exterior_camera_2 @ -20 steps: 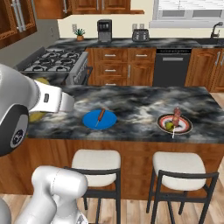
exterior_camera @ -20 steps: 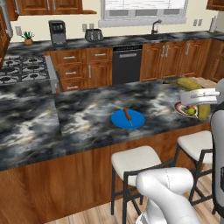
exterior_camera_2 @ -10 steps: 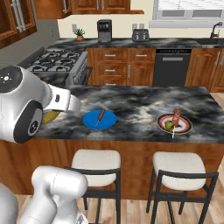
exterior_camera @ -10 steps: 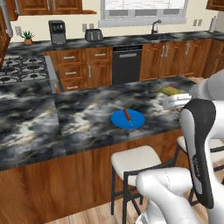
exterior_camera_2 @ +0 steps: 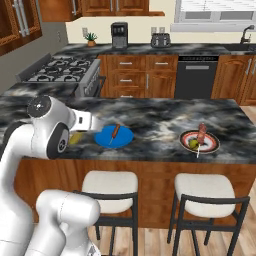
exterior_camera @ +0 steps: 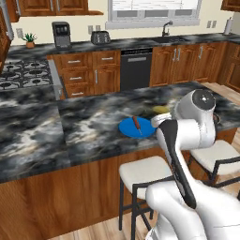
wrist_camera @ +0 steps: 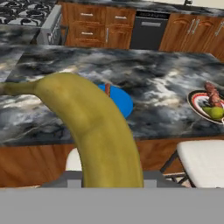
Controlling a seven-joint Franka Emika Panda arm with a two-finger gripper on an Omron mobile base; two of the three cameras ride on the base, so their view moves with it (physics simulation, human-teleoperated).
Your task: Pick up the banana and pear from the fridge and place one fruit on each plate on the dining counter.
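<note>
My gripper (exterior_camera_2: 79, 131) is shut on the banana (wrist_camera: 92, 127), which fills the near part of the hand view and hides the fingertips. A yellow bit of the banana (exterior_camera: 161, 109) shows beside my arm above the dining counter (exterior_camera: 89, 126), just right of the bright blue plate (exterior_camera: 136, 127). A thin brown stick (exterior_camera_2: 115, 131) lies on the blue plate (exterior_camera_2: 114, 136). Further right stands the pale plate with the reddish rim (exterior_camera_2: 200, 141); on it lie the yellow-green pear (exterior_camera_2: 192, 143) and a reddish-brown item (exterior_camera_2: 202, 131). In the hand view, the blue plate (wrist_camera: 120, 98) peeks out behind the banana and the pear (wrist_camera: 214, 112) is at the right edge.
Two white-seated stools (exterior_camera_2: 110, 186) (exterior_camera_2: 205, 192) stand in front of the counter's wood base. A stove (exterior_camera_2: 57, 70) is at the left. The back counter carries a coffee maker (exterior_camera: 61, 34) and a toaster (exterior_camera: 100, 37), with a dark dishwasher (exterior_camera: 136, 68) below.
My arm has reached forward over the dining counter with the banana, toward the blue plate. The plates and the pear have stayed put.
</note>
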